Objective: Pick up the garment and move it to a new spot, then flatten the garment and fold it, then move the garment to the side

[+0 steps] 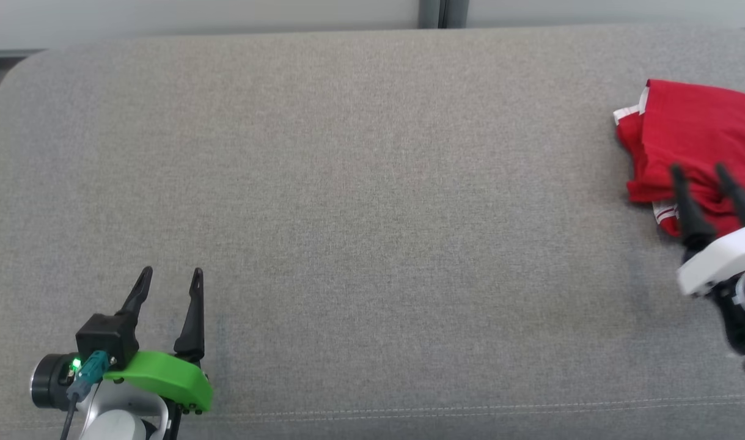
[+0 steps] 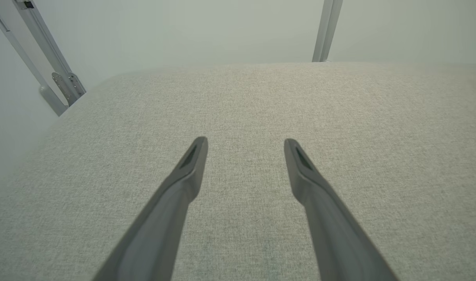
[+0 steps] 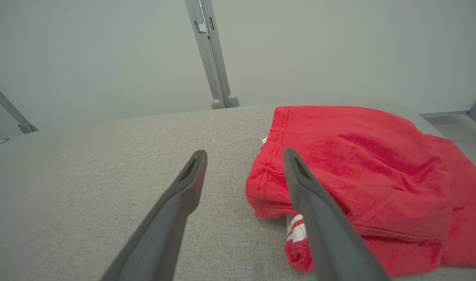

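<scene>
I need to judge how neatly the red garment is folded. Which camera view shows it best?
The right wrist view: the red garment lies close, with its folds, hem stitching and striped trim plain. The head view has it small at the right edge, cropped, the right gripper overlapping it.

Soft, even light falls from above on the grey cushion (image 1: pixel 348 183) before me, bright but free of glare. My head view is crisp enough to show weave and seam. Only faint shadows sit beside my left gripper (image 1: pixel 171 272), with a darker one tucked under the fold of the red garment (image 3: pixel 359 156), whose colour runs saturated and a little smeared. In my wrist views my own fingers (image 2: pixel 183 183) blur toward the bottom edge. The wide lens bows the cushion's far rim and tilts the frame post (image 3: pixel 212 58).
</scene>
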### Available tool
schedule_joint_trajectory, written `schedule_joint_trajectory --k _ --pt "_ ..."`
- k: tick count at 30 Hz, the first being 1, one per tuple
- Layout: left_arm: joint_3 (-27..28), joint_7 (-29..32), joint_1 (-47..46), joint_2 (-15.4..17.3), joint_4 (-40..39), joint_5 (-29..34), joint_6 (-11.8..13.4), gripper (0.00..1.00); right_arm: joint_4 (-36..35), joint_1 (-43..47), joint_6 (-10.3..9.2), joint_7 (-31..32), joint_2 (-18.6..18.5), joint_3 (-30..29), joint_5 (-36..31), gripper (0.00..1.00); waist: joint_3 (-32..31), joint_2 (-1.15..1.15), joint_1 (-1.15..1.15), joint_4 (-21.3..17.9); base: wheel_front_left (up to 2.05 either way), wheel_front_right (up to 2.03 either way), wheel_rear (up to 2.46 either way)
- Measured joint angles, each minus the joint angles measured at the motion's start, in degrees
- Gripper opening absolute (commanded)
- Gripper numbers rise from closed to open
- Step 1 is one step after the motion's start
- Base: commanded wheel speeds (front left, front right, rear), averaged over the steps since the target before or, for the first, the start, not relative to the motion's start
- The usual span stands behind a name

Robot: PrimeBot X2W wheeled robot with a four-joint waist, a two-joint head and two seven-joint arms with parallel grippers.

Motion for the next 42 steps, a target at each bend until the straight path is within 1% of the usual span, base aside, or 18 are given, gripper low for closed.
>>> schedule_joint_trajectory --k 3,5,8,9,14,15,17,21,24,28,29,33,42 --pt "0.41 -0.49 1.10 0.08 0.36 0.00 0.00 1.00 -0.53 2.00 -0.13 0.46 3.77 0.93 -1.16 1.00 -1.72 0.00 0.00 -0.28 0.00 0.00 0.00" --pt "0.27 -0.51 1.32 -0.03 0.87 0.01 0.00 1.00 -0.08 3.48 -0.14 0.48 5.17 1.59 -2.76 1.00 -2.65 0.00 0.00 -0.76 0.00 0.00 0.00" --pt "0.55 -0.52 1.69 -0.20 1.01 0.01 0.00 1.00 0.55 5.56 -0.26 0.55 6.00 1.03 -5.83 1.00 -3.84 0.00 0.00 -1.75 0.00 0.00 0.00" --pt "0.51 -0.52 1.78 -0.21 1.10 0.01 0.00 1.00 0.59 5.78 -0.59 0.56 6.16 0.23 -7.06 1.00 -4.19 0.00 0.00 -2.10 0.00 0.00 0.00" --pt "0.34 -0.94 2.49 -0.48 1.46 0.01 -0.01 1.00 0.56 6.67 -0.65 0.56 6.09 -3.52 -11.26 1.00 -5.86 0.00 0.00 -3.57 0.00 0.00 0.00" --pt "0.27 -0.94 2.49 -0.75 1.51 0.01 -0.05 0.00 0.48 7.04 -0.65 0.56 6.00 -4.34 -11.94 0.00 -6.15 0.00 0.00 -3.71 0.00 0.00 0.00" --pt "-0.10 -0.91 2.68 -1.40 2.16 0.01 -0.07 0.00 1.12 7.76 -0.62 0.53 6.50 -4.60 -12.27 0.00 -6.33 0.00 0.00 -3.77 0.00 0.00 0.00" --pt "-0.76 -0.89 3.89 -2.75 3.77 -0.01 -0.09 0.00 2.40 10.29 -0.56 0.55 9.78 -3.59 -12.22 0.00 -6.35 0.00 0.00 -3.79 0.00 0.00 0.00" --pt "-0.38 -0.79 4.04 -2.85 3.76 -1.13 -0.53 0.00 2.32 10.55 -0.27 0.97 10.58 -4.20 -10.78 0.00 -6.42 0.00 0.00 -3.81 0.00 0.00 0.00" --pt "0.36 -0.16 4.04 -3.11 3.75 -3.80 -0.68 0.00 2.21 10.55 0.11 1.55 10.83 -5.47 -8.61 0.00 -6.62 0.00 0.00 -3.85 0.00 0.00 0.00" --pt "0.55 0.19 4.04 -3.20 3.74 -4.43 -1.04 0.00 2.15 10.55 0.27 1.57 11.05 -5.76 -8.04 0.00 -6.65 0.00 0.00 -3.87 0.00 0.00 0.00" --pt "1.36 0.98 4.04 -3.74 3.65 -8.09 -1.22 0.00 1.94 10.56 0.93 2.41 12.17 -6.82 -5.78 0.00 -6.79 0.00 0.00 -3.91 0.00 0.00 0.00" --pt "3.50 2.79 4.04 -4.39 3.56 -14.27 -2.80 0.00 1.38 10.85 1.97 4.08 14.32 -9.62 -1.09 0.00 -7.09 0.00 0.00 -3.99 0.00 0.00 0.00"
